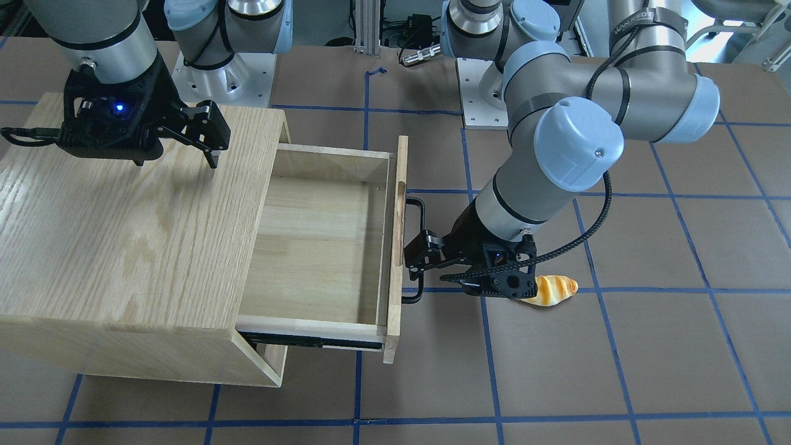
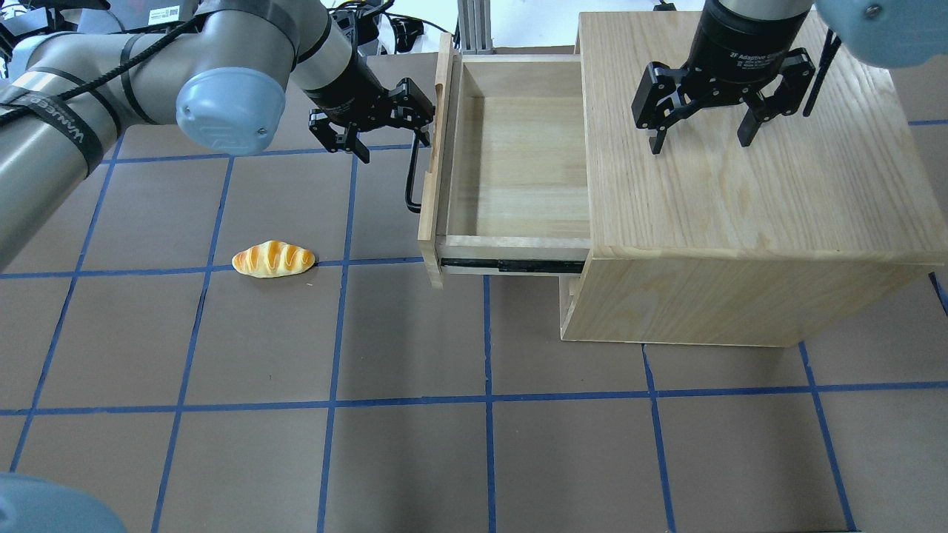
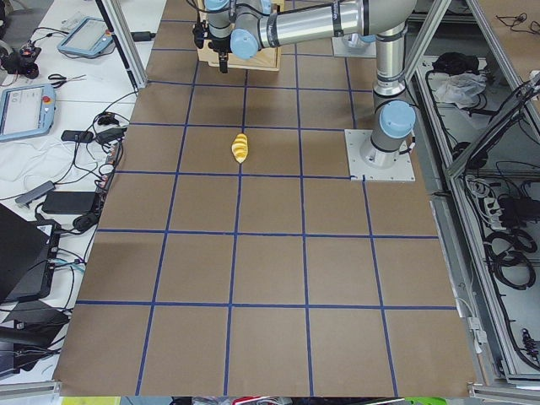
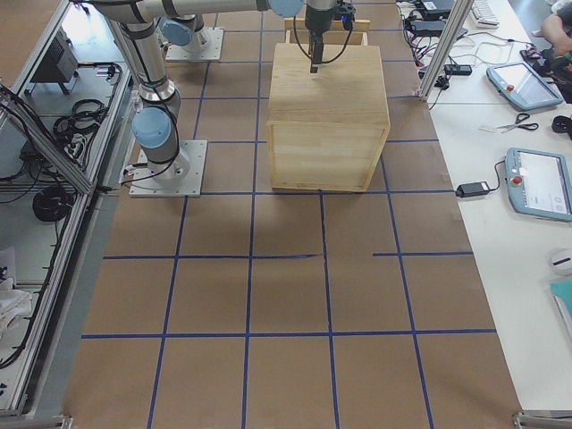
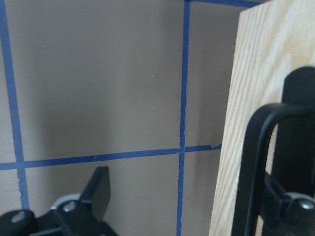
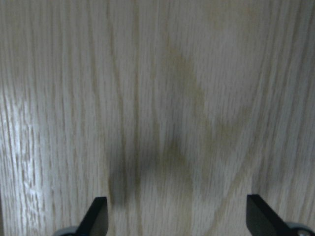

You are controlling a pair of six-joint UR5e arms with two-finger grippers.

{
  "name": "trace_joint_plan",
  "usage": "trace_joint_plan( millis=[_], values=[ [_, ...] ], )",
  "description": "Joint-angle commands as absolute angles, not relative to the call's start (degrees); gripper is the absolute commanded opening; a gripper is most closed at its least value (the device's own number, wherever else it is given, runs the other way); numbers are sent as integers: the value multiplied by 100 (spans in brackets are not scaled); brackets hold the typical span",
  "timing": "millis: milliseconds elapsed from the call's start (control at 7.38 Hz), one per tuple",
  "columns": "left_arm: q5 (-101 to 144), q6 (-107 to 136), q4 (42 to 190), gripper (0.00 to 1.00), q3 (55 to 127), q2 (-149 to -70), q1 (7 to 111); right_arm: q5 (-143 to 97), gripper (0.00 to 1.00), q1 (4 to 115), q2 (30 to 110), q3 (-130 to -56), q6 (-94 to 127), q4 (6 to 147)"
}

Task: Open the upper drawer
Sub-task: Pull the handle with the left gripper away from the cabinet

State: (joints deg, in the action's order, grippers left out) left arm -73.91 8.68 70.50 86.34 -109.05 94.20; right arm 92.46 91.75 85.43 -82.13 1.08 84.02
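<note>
The upper drawer (image 2: 518, 170) stands pulled far out of the oak cabinet (image 2: 740, 192), and its pale plank inside (image 1: 315, 247) is bare. Its flat front panel (image 2: 433, 163) carries the long black bar handle (image 2: 409, 178). My left gripper (image 2: 392, 137) is open at the handle's far end, one finger between bar and panel, the other outside. The left wrist view shows the bar (image 5: 256, 167) in front of that finger (image 5: 295, 147). My right gripper (image 2: 700, 139) is open and empty just above the cabinet top (image 6: 157, 98).
A toy bread roll (image 2: 273, 259) lies on the brown table left of the drawer, close beside my left wrist in the front view (image 1: 553, 290). The table (image 2: 481, 444) has blue tape grid lines. A slide rail (image 2: 511, 264) shows under the drawer.
</note>
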Motion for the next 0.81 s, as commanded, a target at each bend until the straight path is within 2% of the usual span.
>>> trace_joint_plan(
  millis=[0, 677],
  values=[
    [-7392, 774, 7172, 100, 8631, -10855, 9273, 9246, 100, 9176, 8543, -8218, 114, 8402],
    [-7400, 765, 7251, 100, 8631, -10846, 9062, 9246, 100, 9176, 8543, -8209, 114, 8402]
  ],
)
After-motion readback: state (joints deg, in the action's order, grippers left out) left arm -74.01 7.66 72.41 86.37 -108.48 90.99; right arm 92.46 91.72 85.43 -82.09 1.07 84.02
